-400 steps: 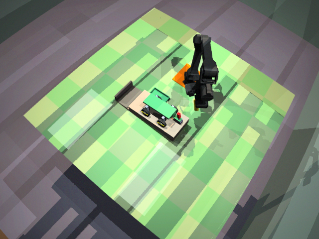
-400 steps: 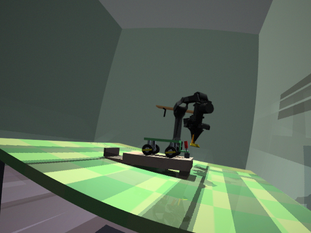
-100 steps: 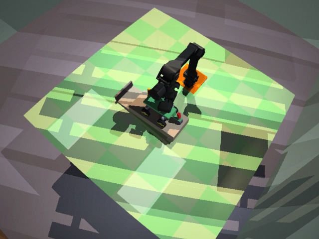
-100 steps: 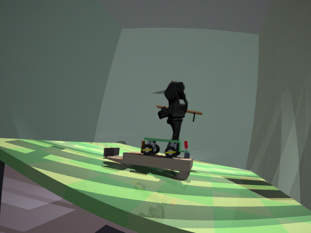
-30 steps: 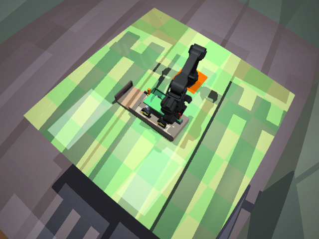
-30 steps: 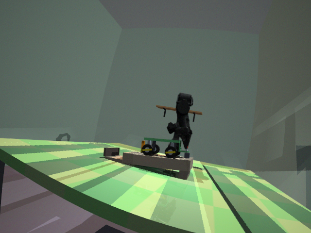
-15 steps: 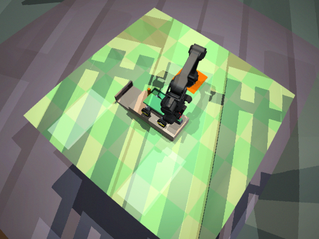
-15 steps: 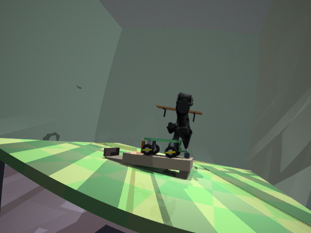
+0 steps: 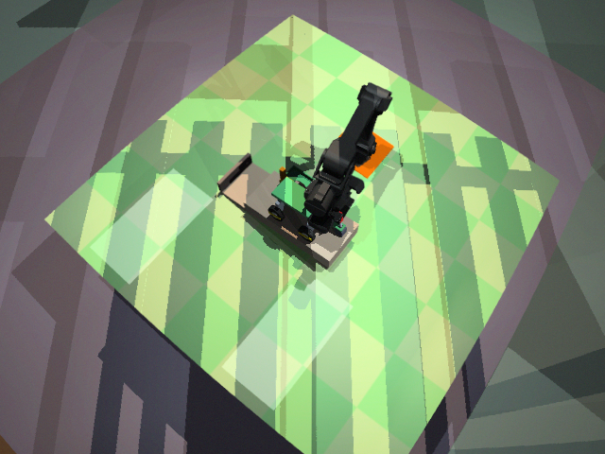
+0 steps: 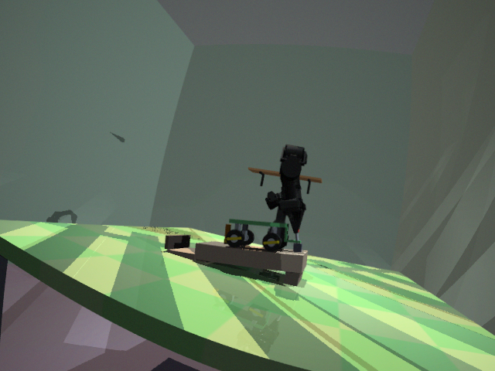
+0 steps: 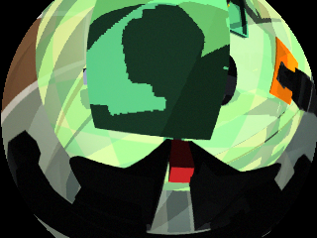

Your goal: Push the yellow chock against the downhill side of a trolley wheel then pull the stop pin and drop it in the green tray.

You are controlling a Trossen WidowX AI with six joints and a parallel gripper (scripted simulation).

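The trolley with a green deck stands on the ramp. The orange handle of the chock stands upright by the trolley's downhill end, at the far-side wheel; its base is mostly hidden, and I cannot tell if it touches. My gripper points down at the uphill end, shut on the red head of the stop pin. The pin's pale shaft stands over its dark block. The green tray is beyond the trolley, partly cut off in the wrist view.
A dark end board stands across the ramp's low end. An orange plate is behind the arm. The trolley deck is close to the fingers on the downhill side. Two pale rectangles show on the checkered table.
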